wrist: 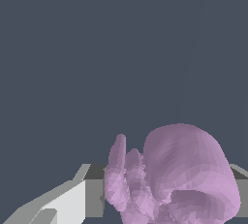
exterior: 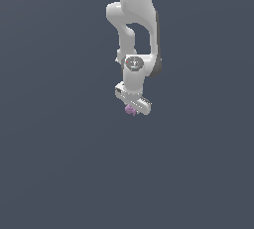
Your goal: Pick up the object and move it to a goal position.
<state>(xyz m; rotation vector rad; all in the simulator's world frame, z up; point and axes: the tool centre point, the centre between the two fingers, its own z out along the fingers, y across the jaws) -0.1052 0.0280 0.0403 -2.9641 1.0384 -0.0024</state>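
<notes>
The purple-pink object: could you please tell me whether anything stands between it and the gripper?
Nothing visible does. The lumpy purple-pink object sits right at the gripper, and the wrist view shows it close up between the fingers. No goal marker is visible in either view.

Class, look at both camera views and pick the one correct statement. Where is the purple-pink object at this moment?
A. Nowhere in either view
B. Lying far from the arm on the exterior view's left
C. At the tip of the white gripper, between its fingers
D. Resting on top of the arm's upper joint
C: the object sits at the gripper tip in the exterior view, and the wrist view shows it filling the space between the fingers.
</notes>
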